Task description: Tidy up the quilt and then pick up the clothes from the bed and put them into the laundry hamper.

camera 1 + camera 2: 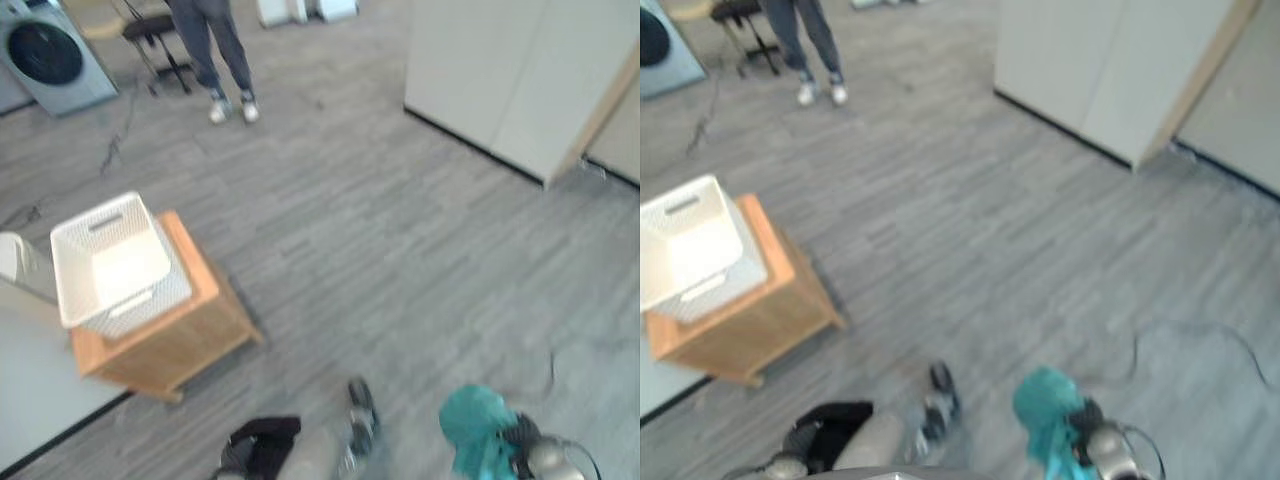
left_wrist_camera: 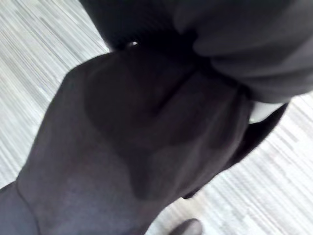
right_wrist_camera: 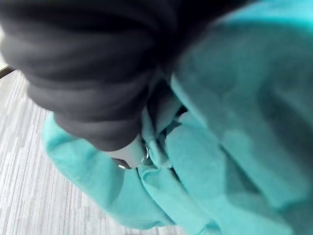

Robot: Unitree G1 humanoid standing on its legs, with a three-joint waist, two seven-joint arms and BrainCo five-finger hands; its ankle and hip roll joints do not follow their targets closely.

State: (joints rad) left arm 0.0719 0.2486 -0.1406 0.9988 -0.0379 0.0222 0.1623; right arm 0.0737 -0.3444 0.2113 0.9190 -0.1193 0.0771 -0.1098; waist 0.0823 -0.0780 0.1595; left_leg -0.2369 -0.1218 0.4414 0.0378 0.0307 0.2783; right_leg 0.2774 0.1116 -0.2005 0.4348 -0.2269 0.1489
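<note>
My right hand (image 1: 532, 452) hangs low at the lower right, shut on a bunched teal garment (image 1: 477, 425). In the right wrist view a silver finger (image 3: 130, 156) curls into the teal cloth (image 3: 234, 147). My left hand (image 1: 232, 458) is at the bottom edge, left of centre, shut on a black garment (image 1: 268, 438) that hangs from it above the floor (image 2: 137, 147). The white slotted laundry hamper (image 1: 110, 260) stands open on a low wooden stand (image 1: 190, 330) to my left, well apart from both hands.
A pale panel stands at the lower left beside the stand. A person (image 1: 215, 50) stands at the far side by a stool (image 1: 150, 30) and a washing machine (image 1: 50, 55). A white cabinet (image 1: 510, 70) stands at the far right on grey floor.
</note>
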